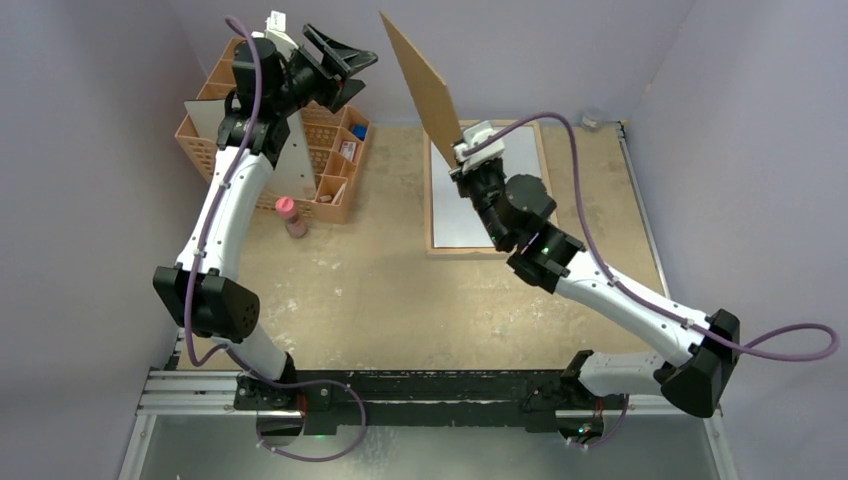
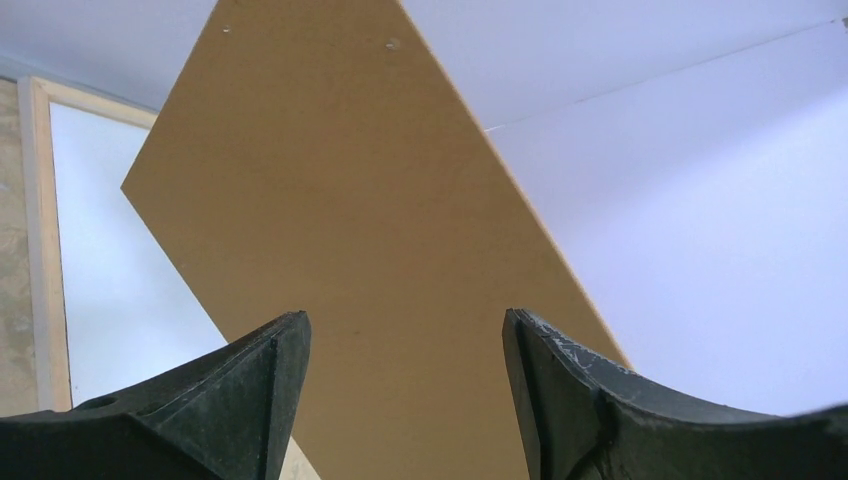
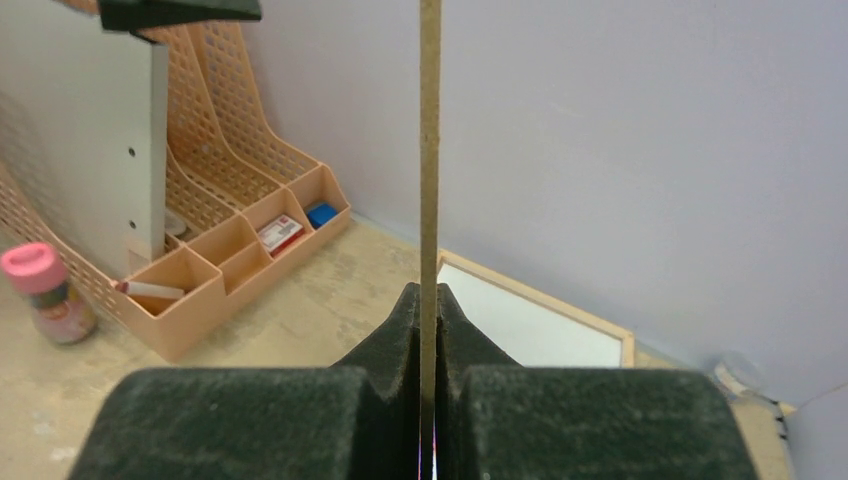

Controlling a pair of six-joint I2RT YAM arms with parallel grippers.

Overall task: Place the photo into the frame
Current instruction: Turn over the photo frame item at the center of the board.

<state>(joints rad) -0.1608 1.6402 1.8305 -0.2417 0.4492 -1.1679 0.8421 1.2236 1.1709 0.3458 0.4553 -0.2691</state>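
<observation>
Under both grippers, a wide tan table [image 1: 380, 290]. Right below the right gripper [image 1: 466, 150], lying flat on that table, the frame [image 1: 431, 215], wood rim up. Inside that rim, filled edge to edge with a white sheet, most likely the photo [image 1: 462, 215] face down; cannot tell for sure. Sticking up and away from the right gripper, a thin brown board [image 1: 420, 85], tilted, high in the air and not touching the frame. Pinched tight at its bottom edge between the right fingers. Seen edge-on from the right wrist, as one thin straight line. Below the left gripper [image 1: 345, 65], a peach lattice organiser [image 1: 325, 135] with a tall white panel [image 1: 290, 160] standing in it. Up high, the left gripper, spread wide and gripping nothing, pointed at the flat face of the brown board. Well below the left gripper, just in front of the organiser, a small bottle [image 1: 291, 215] with a pink cap. In the organiser's little boxes, a blue thing [image 3: 321, 214], a red and white thing [image 3: 279, 233] and a pale stick [image 3: 150, 290].
</observation>
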